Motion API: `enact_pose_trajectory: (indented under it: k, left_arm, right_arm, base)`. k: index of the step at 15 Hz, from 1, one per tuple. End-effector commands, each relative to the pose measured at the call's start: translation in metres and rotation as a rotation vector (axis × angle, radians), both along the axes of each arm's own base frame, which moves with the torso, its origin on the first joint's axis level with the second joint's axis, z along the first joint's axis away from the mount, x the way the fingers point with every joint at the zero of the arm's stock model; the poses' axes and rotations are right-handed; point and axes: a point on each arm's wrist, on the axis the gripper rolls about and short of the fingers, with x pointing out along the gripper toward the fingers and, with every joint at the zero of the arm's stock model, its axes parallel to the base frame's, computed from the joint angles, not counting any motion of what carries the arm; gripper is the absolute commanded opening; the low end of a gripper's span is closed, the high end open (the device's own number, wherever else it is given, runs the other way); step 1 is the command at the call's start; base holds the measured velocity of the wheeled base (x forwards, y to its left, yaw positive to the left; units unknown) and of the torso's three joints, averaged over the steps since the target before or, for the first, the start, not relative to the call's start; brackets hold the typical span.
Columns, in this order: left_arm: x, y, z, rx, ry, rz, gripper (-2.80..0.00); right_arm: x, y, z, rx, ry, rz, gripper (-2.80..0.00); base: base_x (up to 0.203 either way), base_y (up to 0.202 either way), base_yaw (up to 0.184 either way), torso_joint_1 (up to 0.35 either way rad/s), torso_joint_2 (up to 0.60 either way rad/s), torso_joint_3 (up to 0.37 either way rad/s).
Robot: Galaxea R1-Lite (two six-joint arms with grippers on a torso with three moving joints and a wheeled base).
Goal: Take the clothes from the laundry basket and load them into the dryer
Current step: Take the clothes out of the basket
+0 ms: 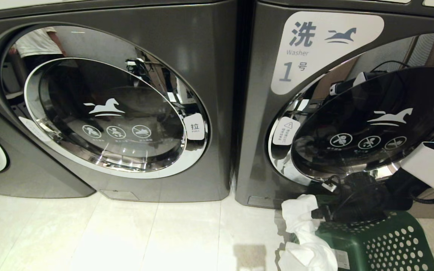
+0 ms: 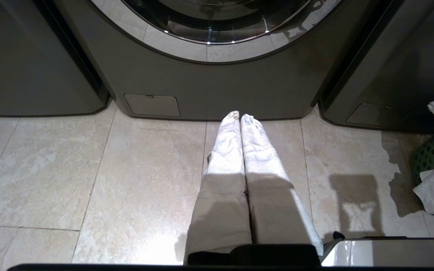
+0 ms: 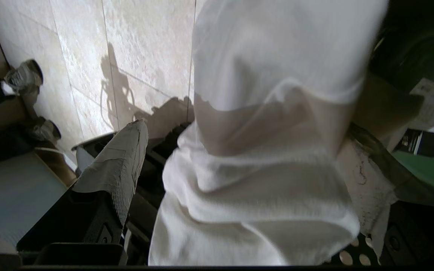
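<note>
At the lower right of the head view the right hand (image 1: 317, 212) hangs over the green laundry basket (image 1: 386, 241), its fingers spread wide on either side of a white garment (image 3: 262, 180) draped over the basket's rim, gripping nothing yet. To do this well, it should probably sink deeper so both fingers bracket a thick fold before pinching, then lift clear of the rim. The left hand (image 2: 239, 116) is parked with fingers pressed together, low above the floor (image 2: 89, 169) before the closed dryer door (image 1: 104, 113).
</note>
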Motion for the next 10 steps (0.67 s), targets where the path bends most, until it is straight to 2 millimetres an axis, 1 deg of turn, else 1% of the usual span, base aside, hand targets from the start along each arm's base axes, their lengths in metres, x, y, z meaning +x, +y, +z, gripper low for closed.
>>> enact_pose_trajectory:
  k: [1,5,8,10]
  left_arm:
    - [0.0,0.0,0.0,0.0,0.0,0.0,-2.8]
    - [0.0,0.0,0.0,0.0,0.0,0.0,-2.8]
    - [0.0,0.0,0.0,0.0,0.0,0.0,-2.8]
    - [0.0,0.0,0.0,0.0,0.0,0.0,-2.8]
  right_arm:
    - [-0.002,-0.002,0.006,-0.001,-0.005,0.008,0.0]
    - [-0.003,-0.001,0.008,0.032,-0.014,0.031,0.0]
    - [-0.002,0.0,0.0,0.029,-0.007,0.041,0.0]
    - [0.002,0.0,-0.004,0.025,-0.018,0.044,0.0]
  base:
    - [0.0,0.0,0.0,0.0,0.0,0.0]
    - [0.0,0.0,0.0,0.0,0.0,0.0]
    - [0.0,0.0,0.0,0.0,0.0,0.0]
    - [0.0,0.0,0.0,0.0,0.0,0.0]
